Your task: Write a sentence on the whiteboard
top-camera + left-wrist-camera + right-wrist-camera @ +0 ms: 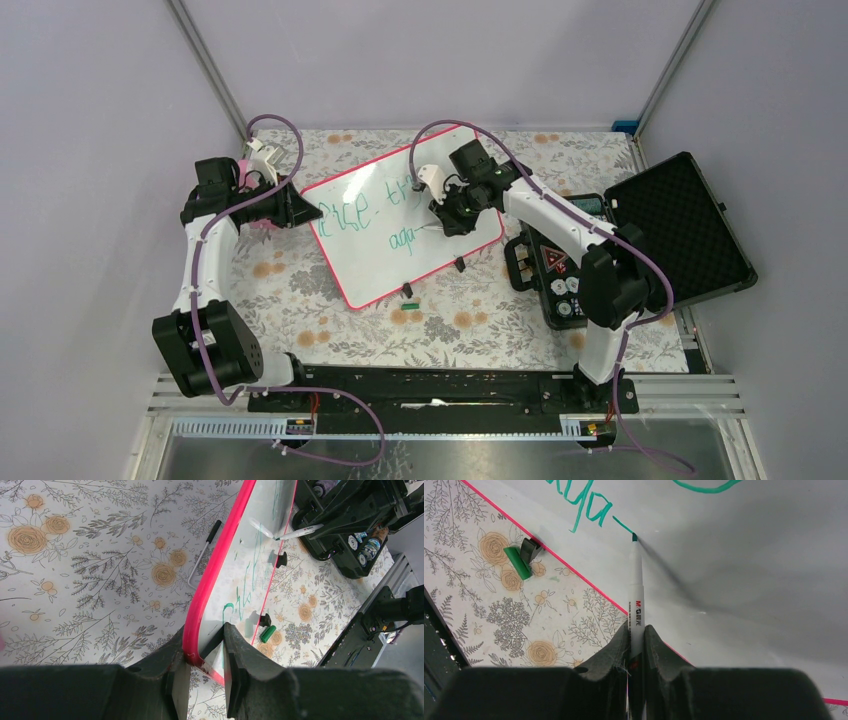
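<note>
The surface [290, 295] carries a floral-print cloth and is enclosed by pale grey walls. The whiteboard [385, 265] sits at its centre, turned at an angle, between the two arms.

Read the marker [636, 587] barrel in the right wrist view: it bears "M&G", followed by small characters that you cannot make out. The sentence [350, 215] runs in two lines of thin green-teal scrawl. The lower line ends in what looks like "aga-"; the upper line is not legible with confidence.

The right tool [636, 630] is clamped on the marker barrel, with the green tip touching the board at the end of the last stroke. The left tool [205, 632] is closed on the pink-red frame at the board's left edge.

The board face is glossy white and shows reflections. A green cap [517, 562] lies on the cloth just beside a small black clip [530, 547] on the frame. The black case [670, 230] stands open at the right; its labels are too small to read.
</note>
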`<state>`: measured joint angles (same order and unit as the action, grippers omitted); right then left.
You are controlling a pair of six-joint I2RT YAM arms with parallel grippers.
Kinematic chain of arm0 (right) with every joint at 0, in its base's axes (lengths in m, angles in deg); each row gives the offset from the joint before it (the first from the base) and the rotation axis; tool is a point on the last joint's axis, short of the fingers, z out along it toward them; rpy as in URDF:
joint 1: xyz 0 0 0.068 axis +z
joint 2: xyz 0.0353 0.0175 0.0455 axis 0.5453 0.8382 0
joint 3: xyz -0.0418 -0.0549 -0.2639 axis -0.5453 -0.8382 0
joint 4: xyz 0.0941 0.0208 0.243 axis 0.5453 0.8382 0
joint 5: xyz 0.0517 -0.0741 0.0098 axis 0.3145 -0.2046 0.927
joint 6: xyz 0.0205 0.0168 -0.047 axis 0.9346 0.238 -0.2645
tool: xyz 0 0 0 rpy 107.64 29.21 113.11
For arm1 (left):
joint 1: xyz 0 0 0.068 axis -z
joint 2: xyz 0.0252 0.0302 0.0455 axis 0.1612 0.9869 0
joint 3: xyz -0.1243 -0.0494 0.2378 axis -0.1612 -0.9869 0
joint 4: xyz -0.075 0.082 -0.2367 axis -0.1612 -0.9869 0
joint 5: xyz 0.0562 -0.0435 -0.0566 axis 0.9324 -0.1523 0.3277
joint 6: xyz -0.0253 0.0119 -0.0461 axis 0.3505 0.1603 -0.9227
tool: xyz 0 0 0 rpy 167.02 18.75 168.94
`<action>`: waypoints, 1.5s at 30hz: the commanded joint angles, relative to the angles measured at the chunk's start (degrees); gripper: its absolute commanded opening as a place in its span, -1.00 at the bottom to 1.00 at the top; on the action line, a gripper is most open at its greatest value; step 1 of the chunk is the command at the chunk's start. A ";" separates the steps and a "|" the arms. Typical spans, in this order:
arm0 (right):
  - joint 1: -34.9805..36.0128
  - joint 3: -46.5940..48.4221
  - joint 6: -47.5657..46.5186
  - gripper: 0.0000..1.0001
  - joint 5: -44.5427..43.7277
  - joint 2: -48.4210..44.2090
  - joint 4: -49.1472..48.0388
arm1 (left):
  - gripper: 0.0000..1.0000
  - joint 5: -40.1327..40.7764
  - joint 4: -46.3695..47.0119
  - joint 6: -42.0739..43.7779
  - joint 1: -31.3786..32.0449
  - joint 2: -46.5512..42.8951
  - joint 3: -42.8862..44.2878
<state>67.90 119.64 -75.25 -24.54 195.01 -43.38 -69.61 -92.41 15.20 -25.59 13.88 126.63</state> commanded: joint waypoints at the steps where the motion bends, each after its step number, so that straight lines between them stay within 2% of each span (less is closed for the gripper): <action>1: -0.86 0.49 -0.66 -1.00 -1.77 -0.99 -1.78 | -1.00 2.01 1.67 3.72 0.58 -1.20 -0.24; 23: 2.14 -4.11 -2.01 -1.00 -1.98 -1.39 -1.43 | -1.00 2.01 1.69 3.81 0.63 -1.35 -0.30; 34: 0.39 -0.14 -1.52 -1.00 -3.77 -2.21 -1.19 | -1.00 2.01 1.70 3.63 0.63 -1.44 -0.27; 45: 0.41 1.72 -0.95 -1.00 -1.04 -4.30 0.59 | -1.00 1.71 1.67 3.64 0.58 -1.27 -0.19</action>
<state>68.75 119.02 -76.34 -25.72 194.09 -42.51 -69.63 -92.45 15.20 -25.59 13.86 126.63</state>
